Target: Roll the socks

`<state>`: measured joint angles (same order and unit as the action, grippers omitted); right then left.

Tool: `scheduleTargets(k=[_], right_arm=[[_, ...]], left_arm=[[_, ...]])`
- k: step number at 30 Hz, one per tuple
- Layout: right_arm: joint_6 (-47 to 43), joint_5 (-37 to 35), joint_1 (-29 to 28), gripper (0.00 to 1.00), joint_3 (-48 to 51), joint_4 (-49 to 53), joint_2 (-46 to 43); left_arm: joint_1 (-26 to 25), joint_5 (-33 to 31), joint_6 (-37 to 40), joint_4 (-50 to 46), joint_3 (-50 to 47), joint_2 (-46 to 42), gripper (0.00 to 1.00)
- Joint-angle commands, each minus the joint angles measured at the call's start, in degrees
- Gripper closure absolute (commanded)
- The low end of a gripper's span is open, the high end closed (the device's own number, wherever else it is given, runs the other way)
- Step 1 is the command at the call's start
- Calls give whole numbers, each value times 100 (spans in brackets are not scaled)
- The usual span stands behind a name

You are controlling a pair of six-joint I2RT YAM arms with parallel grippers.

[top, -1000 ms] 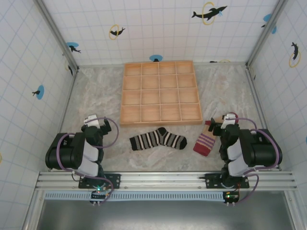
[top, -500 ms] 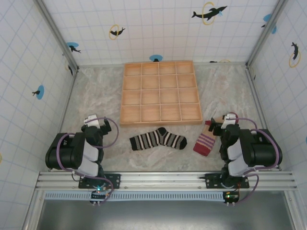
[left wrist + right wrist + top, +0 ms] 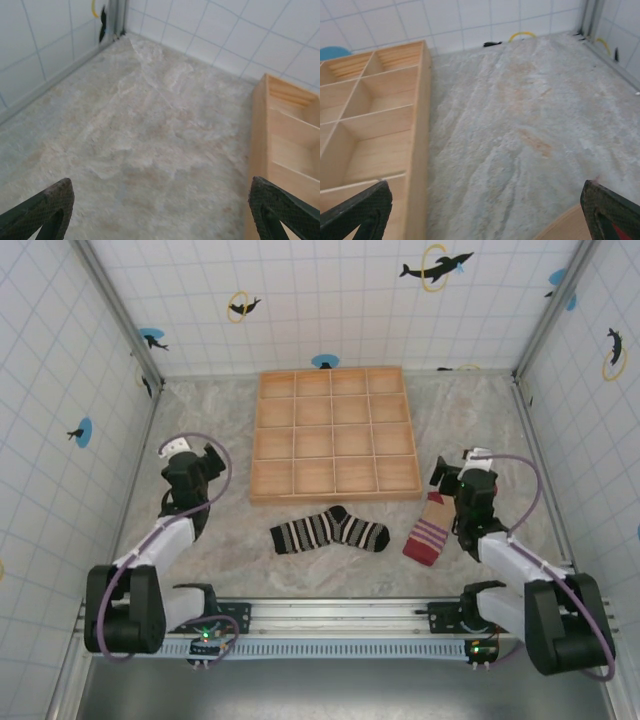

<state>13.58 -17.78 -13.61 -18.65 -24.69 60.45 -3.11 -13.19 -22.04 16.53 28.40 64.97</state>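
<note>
Two socks lie flat on the table in front of the tray. The black-and-white striped sock (image 3: 328,531) is in the middle. The tan sock (image 3: 428,533), with its red-striped cuff nearest the arms, lies to the right. My left gripper (image 3: 190,472) hovers well left of the striped sock, open (image 3: 162,214), with bare table between its fingertips (image 3: 46,207). My right gripper (image 3: 460,480) is above the far end of the tan sock, open (image 3: 485,216) and holding nothing. A curved tan edge of that sock (image 3: 570,227) shows low between its fingertips (image 3: 607,210).
A wooden tray of square compartments (image 3: 334,434) stands behind the socks; its edge shows at the right of the left wrist view (image 3: 280,130) and at the left of the right wrist view (image 3: 417,130). Tiled walls (image 3: 330,300) enclose the table on three sides.
Both arms have unfolded from their tucked pose at the near edge and reached out over the table. The socks have not moved.
</note>
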Motion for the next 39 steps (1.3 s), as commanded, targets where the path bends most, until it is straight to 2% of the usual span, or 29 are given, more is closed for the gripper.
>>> scheduleTargets(k=[1, 6, 11, 14, 21, 27, 31, 35, 39], right_arm=[[547, -21, -414, 0, -422, 1794, -287], [974, 1355, -829, 13, -888, 2844, -158], [1150, 2133, -1218, 20, -1150, 3732, 2], [1457, 2576, -1470, 27, -999, 3792, 9], [2081, 2633, -2110, 51, -658, 3556, 77], [2377, 2543, -2252, 50, -371, 3643, 201], [2552, 2803, -2261, 52, -179, 3371, 213], [2804, 3120, -2269, 59, -77, 2902, 359], [2913, 3217, -2291, 67, -51, 2632, 564]], left_arm=[[-203, 708, -1027, -2201, 262, -393, 9], [-856, 1721, -1692, -3134, 280, -797, 11], [-1554, 2457, -2034, -3359, 120, -850, 12], [-1853, 2585, -2123, -3419, 25, -796, 12], [-2073, 2773, -2226, -3473, 126, -566, 12], [-2080, 2796, -2139, -3405, 1, -516, 12], [-2081, 2799, -1658, -3159, -73, -289, 13], [-2081, 2917, -1185, -2905, -92, 31, 14], [-2085, 3357, -1041, -2587, -97, 463, 17]])
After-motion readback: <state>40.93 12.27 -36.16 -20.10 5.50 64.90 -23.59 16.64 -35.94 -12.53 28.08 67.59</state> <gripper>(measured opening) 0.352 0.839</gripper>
